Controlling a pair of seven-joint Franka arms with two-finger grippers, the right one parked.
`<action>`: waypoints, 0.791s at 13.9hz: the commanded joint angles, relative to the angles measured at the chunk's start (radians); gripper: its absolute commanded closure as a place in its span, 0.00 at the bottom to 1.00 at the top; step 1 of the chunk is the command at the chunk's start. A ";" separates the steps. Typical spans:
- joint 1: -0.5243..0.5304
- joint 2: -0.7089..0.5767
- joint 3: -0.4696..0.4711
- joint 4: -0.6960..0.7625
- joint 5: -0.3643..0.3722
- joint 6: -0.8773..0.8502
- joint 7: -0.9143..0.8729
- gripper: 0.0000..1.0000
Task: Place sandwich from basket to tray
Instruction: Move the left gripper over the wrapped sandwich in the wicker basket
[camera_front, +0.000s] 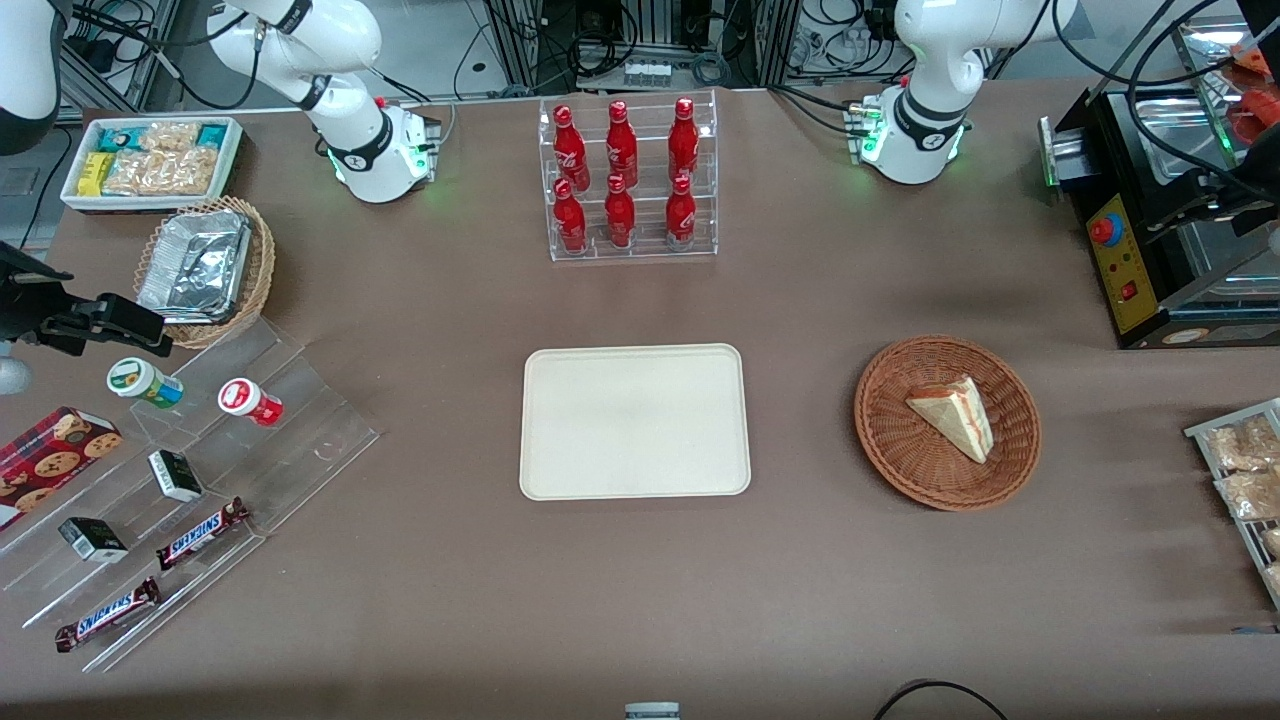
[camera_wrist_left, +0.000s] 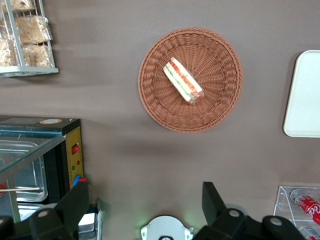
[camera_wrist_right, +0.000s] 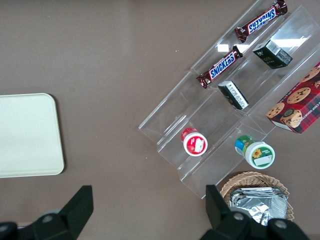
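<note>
While the sandwich (camera_front: 953, 415) lies in the reddish-brown basket (camera_front: 889, 443), nothing is held by the tool (camera_wrist_left: 145, 205), whose two dark fingers (camera_wrist_left: 212, 199) are spread wide apart with bare tabletop (camera_front: 640, 580) seen between them. In the left wrist view the tool is seen poised high above the tabletop, well clear of the basket (camera_wrist_left: 220, 100) and touching nothing. The sandwich (camera_wrist_left: 183, 80) is seen resting near the middle of the basket floor, its cut edge turned up so that red-pink and green filling layers are shown between pale bread.

The cream tray (camera_front: 634, 421) is set flat on the tabletop beside the basket, toward the parked arm's end, with a strip of brown tabletop between the two; nothing is carried on it. One rounded end of the tray (camera_wrist_left: 304, 95) is caught in the left wrist view. A clear rack of red bottles (camera_front: 626, 177) is placed farther from the front camera than the tray. A black machine with a yellow panel (camera_front: 1125, 262) is stood at the working arm's end of the tabletop, and a wire rack of wrapped snacks (camera_front: 1243, 470) is found nearer the front camera than that machine. Toward the parked arm's end, a tan wicker basket of foil containers (camera_front: 205, 268) and a clear stepped stand with candy bars (camera_front: 200, 533) are laid out.
</note>
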 joint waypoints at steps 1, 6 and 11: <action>-0.003 0.005 0.004 0.021 -0.009 -0.029 0.022 0.00; -0.005 0.087 -0.006 0.014 -0.020 -0.003 -0.057 0.00; -0.005 0.115 -0.005 -0.117 -0.043 0.196 -0.264 0.00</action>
